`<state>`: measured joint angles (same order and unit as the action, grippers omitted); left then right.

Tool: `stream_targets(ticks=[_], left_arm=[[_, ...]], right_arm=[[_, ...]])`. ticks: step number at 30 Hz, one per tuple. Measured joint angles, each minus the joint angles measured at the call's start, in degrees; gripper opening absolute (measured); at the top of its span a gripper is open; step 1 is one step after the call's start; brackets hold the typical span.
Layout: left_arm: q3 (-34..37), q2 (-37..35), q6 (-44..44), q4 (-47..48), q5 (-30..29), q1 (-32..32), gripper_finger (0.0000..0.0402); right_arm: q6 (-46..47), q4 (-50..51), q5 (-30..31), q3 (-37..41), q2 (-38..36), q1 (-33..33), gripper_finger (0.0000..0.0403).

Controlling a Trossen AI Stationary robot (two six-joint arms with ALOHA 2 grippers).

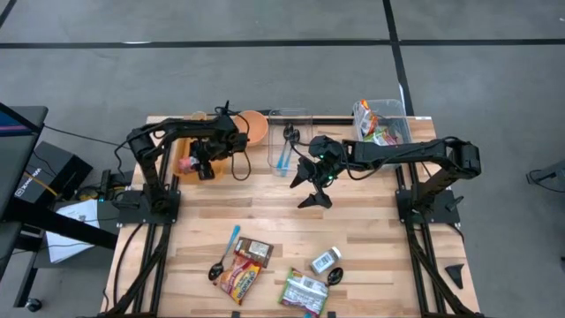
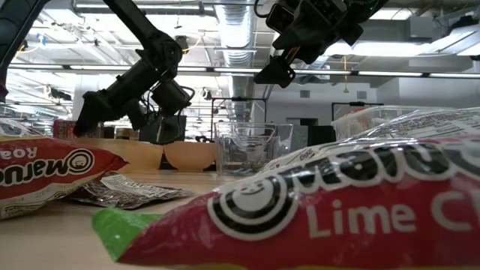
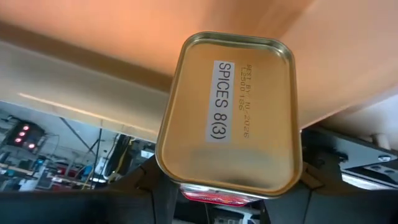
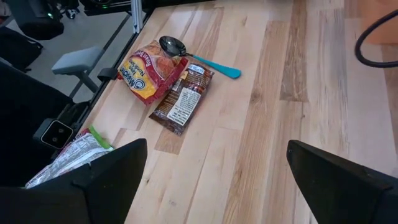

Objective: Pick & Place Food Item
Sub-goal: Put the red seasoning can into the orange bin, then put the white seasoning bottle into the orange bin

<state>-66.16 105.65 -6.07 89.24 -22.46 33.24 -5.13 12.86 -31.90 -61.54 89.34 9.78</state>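
My left gripper (image 1: 196,164) has its fingers closed on a small flat tin (image 3: 230,115) — the label on its underside reads "SPICES 8(3)" — and I'm holding it over the orange bin (image 1: 253,125), at the back of the counter (image 1: 371,234). From the wrist view, the tin is pinched at one short end only, so most of it hangs out past the fingers. That is my main worry: a smooth metal tin held by its edge could pivot or slip if I swing the arm quickly, and it could then drop outside the bin or knock its rim.

My right gripper (image 1: 312,186) hangs above the middle of the counter, well apart from the bowl, fingers spread wide and holding nothing. The noodle packet (image 4: 149,70), the brown wrapper (image 4: 183,99) and the blue-handled spoon (image 4: 199,56) lie farther from the bowl, toward the front edge. If I bring the right arm toward the bin while the left works there, the two could cross paths — the clear container (image 1: 287,150) stands between them.
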Motion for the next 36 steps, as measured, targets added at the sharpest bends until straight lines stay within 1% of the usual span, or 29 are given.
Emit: stream_targets(ticks=[5,12,16,17,19,22,24,26,28,30,33,36], left_arm=[[2.5,0.0,-1.1,-2.6,0.1,0.0,0.0175],[4.1,0.0,-1.7,-2.6,0.2,0.0,0.0175],[4.6,0.0,-4.4,-2.4,0.3,-0.1,0.0179],[4.6,0.0,-4.8,-2.1,0.3,-0.1,0.0194],[4.6,-0.1,-5.3,-1.8,0.2,-0.2,0.024],[4.6,-0.3,-5.4,-1.6,-1.6,-0.8,0.0303],[4.6,-0.3,-5.3,-0.6,-2.3,-1.0,0.0329],[4.6,-0.3,-5.3,0.6,-3.5,-1.2,0.0343],[4.4,-0.6,-5.2,0.9,-5.3,-1.5,0.0347],[3.5,-2.3,-5.5,1.0,-6.1,-1.5,0.0343],[1.1,-5.7,-5.6,0.9,-6.5,-1.6,0.0323],[-2.5,-10.4,-5.7,0.9,-6.6,-1.7,0.0295]], right_arm=[[0.0,0.0,0.0,0.0,0.0,0.0,0.0382],[0.2,0.0,0.0,0.0,0.0,0.0,0.0382],[0.2,0.0,0.0,0.0,0.0,0.0,0.0382],[0.2,0.0,0.0,0.0,0.0,0.0,0.0382],[0.2,0.0,0.0,0.0,0.0,0.0,0.0382],[0.2,0.0,0.0,0.0,0.0,0.0,0.0382],[0.2,0.0,0.0,0.0,0.0,0.0,0.0382],[0.2,0.0,0.0,0.0,0.0,0.0,0.0382],[0.2,-0.1,0.0,0.0,0.0,0.0,0.0382],[0.2,-0.2,0.0,0.0,0.0,0.0,0.0382],[0.2,-0.4,0.0,0.0,0.0,0.0,0.0382],[0.4,-1.0,0.0,-0.1,0.0,0.1,0.0382]])
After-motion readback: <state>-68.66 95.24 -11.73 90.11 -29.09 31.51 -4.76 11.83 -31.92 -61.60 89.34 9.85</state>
